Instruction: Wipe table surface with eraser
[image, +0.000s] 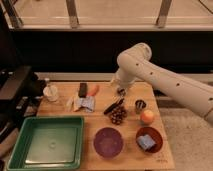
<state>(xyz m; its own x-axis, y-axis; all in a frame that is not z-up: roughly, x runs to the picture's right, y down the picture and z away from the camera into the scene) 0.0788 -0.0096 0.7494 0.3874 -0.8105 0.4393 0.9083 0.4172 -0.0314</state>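
The eraser (82, 90), a small dark block, lies at the back of the wooden table surface (165, 150), left of centre. My gripper (121, 91) hangs from the white arm over the back middle of the table, well to the right of the eraser and apart from it. It points down, open, with nothing in it. An orange object (93, 89) lies between the eraser and the gripper.
A green tray (20, 150) fills the front left. A purple bowl (108, 141), a red-brown bowl (156, 135) holding a blue sponge (146, 142), an orange fruit (146, 116), a pine cone (117, 117), a dark tool (114, 106), a small cup (140, 104), a blue-grey cloth (86, 103) and a white bottle (50, 91) stand around.
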